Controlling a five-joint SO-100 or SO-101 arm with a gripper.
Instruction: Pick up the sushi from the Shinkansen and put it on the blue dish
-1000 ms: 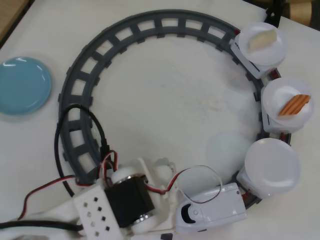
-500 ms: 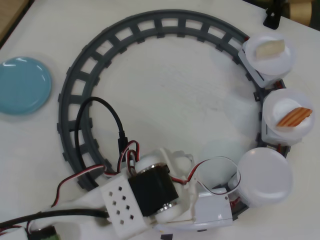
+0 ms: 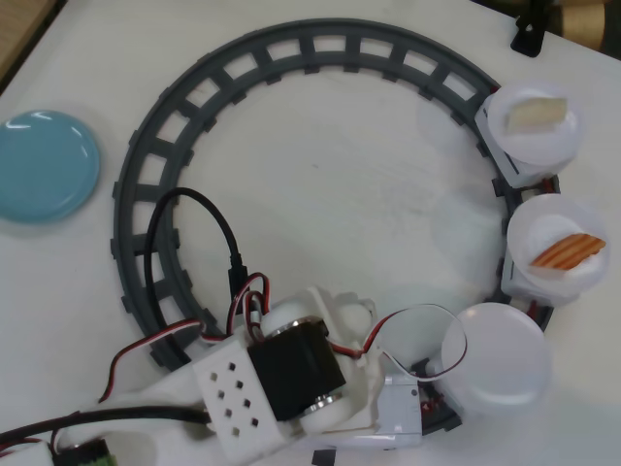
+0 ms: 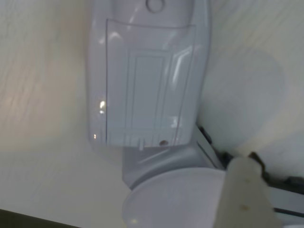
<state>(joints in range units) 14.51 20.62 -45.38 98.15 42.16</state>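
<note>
In the overhead view the orange striped sushi (image 3: 567, 251) lies on the middle white plate of the Shinkansen (image 3: 540, 254), at the right of the grey track. The train's front car (image 3: 400, 417) is mostly hidden under my arm at the bottom. The wrist view looks straight down on that white car (image 4: 147, 80). The blue dish (image 3: 44, 165) sits empty at the far left. My gripper (image 3: 367, 335) hovers over the bottom of the track, far from the sushi. Only one pale finger (image 4: 244, 190) shows, so its state is unclear.
A cream-yellow piece (image 3: 534, 112) rests on the upper plate, and the lower plate (image 3: 497, 361) is bare. The grey circular track (image 3: 194, 97) rings the middle of the table. Black and red cables (image 3: 194, 252) loop over its left side. Dark objects (image 3: 532, 29) stand at the top right.
The train has run on along the track, its plates shifting down the right side and its front car sliding under my arm. The arm swung right, then held still.
</note>
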